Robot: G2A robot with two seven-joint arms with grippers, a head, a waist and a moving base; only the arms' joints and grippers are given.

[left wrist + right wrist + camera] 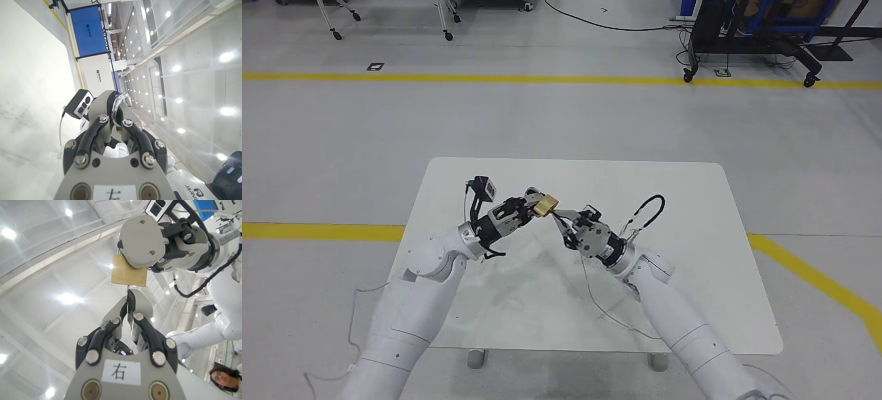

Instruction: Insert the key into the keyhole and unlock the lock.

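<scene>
A brass padlock (129, 274) is held above the table, my left gripper (530, 204) shut on it. Its silver shackle (121, 103) sticks out between the left fingers (103, 106) in the left wrist view, and its brass body (545, 206) shows at the fingertips in the top view. My right gripper (128, 298) is shut on the key (128, 289), whose thin metal blade meets the underside of the padlock body. In the top view the right gripper (564, 222) sits just right of the padlock, both arms meeting over the table's middle.
The white table (682, 200) lies under both arms. A black cable (647, 212) loops up from the right wrist. Yellow floor lines (542, 77) run behind and beside the table, and a wheeled dark cart (752, 40) stands far back right.
</scene>
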